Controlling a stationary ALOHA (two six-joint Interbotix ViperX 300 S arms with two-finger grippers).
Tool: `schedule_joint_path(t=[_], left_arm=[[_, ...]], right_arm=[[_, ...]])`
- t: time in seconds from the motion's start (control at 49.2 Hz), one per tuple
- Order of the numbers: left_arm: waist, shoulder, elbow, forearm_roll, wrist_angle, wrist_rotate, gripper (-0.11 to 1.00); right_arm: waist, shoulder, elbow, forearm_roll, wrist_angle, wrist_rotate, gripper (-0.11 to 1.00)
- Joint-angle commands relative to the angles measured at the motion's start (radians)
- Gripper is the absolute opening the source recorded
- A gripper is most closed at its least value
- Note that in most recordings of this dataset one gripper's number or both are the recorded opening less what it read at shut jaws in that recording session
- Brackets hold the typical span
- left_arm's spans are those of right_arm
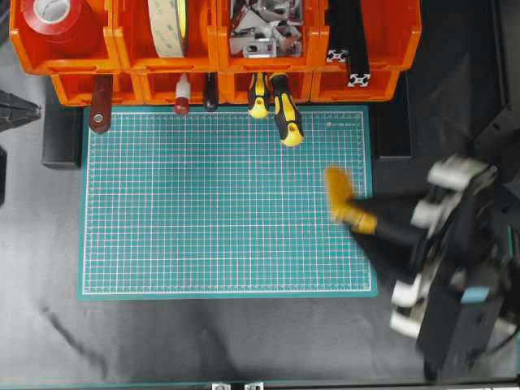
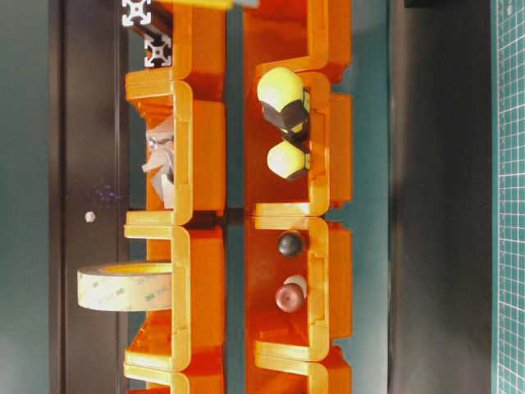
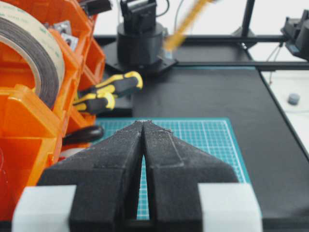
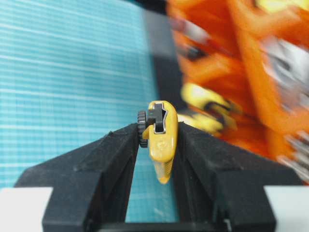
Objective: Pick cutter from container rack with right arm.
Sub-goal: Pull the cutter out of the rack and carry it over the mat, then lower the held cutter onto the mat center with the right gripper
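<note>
The yellow cutter is out of the orange container rack and hangs blurred over the right side of the green mat. My right gripper on the black right arm is shut on it. The right wrist view shows the cutter pinched between the two black fingers, its dark wheel end up, with my right gripper above the mat and the rack blurred to the right. My left gripper is shut and holds nothing, beside the rack; it sits at the left edge.
Two yellow-and-black screwdrivers stick out of the lower bins over the green cutting mat. Red-handled tools hang from bins further left. A tape roll and red tape fill upper bins.
</note>
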Motion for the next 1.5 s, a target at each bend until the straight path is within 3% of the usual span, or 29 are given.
schedule_joint_path(t=[0.0, 0.345, 0.569, 0.813, 0.975, 1.483], left_arm=[[-0.015, 0.005, -0.014, 0.003, -0.005, -0.014, 0.00], [-0.071, -0.025, -0.026, 0.003, -0.005, -0.063, 0.00], [-0.069, -0.048, -0.035, 0.003, -0.008, -0.064, 0.00], [-0.069, -0.064, -0.052, 0.002, -0.014, -0.064, 0.00], [-0.069, -0.061, -0.052, 0.003, -0.014, -0.064, 0.00], [-0.063, -0.061, -0.051, 0.002, -0.014, -0.064, 0.00]], right_arm=[[-0.002, 0.040, -0.043, 0.014, -0.117, 0.002, 0.28], [-0.110, 0.213, -0.006, 0.003, -0.449, -0.005, 0.28], [-0.259, 0.279, 0.055, -0.095, -0.678, -0.006, 0.28], [-0.407, 0.331, 0.061, -0.224, -0.825, -0.005, 0.28], [-0.456, 0.348, 0.061, -0.256, -0.865, -0.006, 0.28], [-0.512, 0.396, 0.072, -0.284, -0.896, -0.005, 0.28]])
